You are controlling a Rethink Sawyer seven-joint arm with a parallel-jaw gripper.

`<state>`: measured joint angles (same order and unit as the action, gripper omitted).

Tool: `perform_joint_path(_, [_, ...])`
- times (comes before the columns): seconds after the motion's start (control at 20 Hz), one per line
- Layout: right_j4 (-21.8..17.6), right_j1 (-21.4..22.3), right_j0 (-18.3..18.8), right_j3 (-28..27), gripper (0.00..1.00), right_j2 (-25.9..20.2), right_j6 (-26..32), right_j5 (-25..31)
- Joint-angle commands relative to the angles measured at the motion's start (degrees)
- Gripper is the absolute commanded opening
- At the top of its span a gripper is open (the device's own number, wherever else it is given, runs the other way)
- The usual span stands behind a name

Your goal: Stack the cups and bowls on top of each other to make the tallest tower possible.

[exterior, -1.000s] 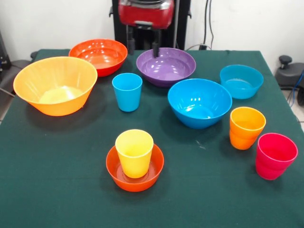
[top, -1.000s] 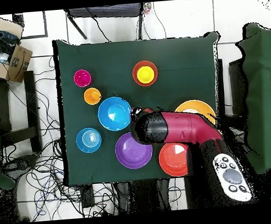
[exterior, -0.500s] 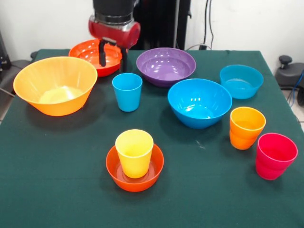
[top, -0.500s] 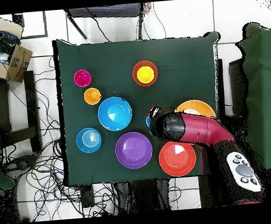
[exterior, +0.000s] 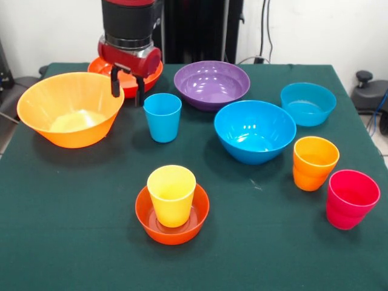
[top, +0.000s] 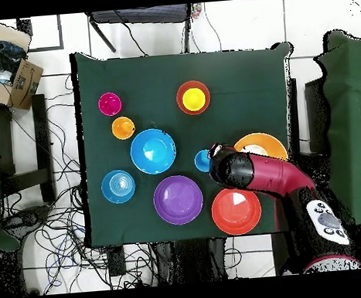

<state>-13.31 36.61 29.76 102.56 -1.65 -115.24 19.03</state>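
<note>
1. Across the green bench [exterior: 73, 242] nearly everything sat spread out singly, so no real tower existed yet. Only pairing: yellow cup [exterior: 171, 194] standing upright inside the small red-orange bowl [exterior: 173, 225], near the front edge. Probably a seed for the stack.
2. Large light orange bowl [exterior: 70, 108], medium red-orange bowl [exterior: 151, 71], purple bowl [exterior: 211, 83], large blue bowl [exterior: 254, 130] and small teal bowl [exterior: 308, 103] all lay mouth-up and apart from one another, which leaves each free to be picked.
3. Orange cup [exterior: 314, 162] and pinkish red cup [exterior: 351, 198] stood close together at one side; blue cup [exterior: 162, 116] stood alone mid-bench.
4. Tool [exterior: 125, 85] hung w/ fingers parted and empty, over the gap between light orange bowl and blue cup, in front of the medium red-orange bowl. Overhead view put the arm's head just beside the blue cup [top: 202, 160]. My guess: lining up on that cup or a bowl rim; can't tell which.
5. Vs half a sec earlier: tool had shifted sideways toward the light orange bowl and dropped lower. A full sec back it was over by the purple bowl's rim. Cups and bowls hadn't moved.
</note>
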Motion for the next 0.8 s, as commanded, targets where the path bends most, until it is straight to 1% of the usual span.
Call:
perform_joint_path(0.05, [1.33,-3.15,0.83,-3.36,1.0,-1.14,-6.58,-3.42])
perform_joint_path(0.15, [1.24,-3.82,1.31,-3.93,1.0,-1.31,-5.94,-3.38])
perform_joint_path(0.3, [1.0,-3.68,1.75,-3.49,1.0,-1.53,-5.44,-3.75])
perform_joint_path(0.6, [0.22,-3.76,2.86,-2.2,1.0,-2.07,-5.41,-6.92])
perform_joint_path(0.8, [0.02,-4.67,3.28,-2.06,1.0,-2.32,-5.6,-8.62])
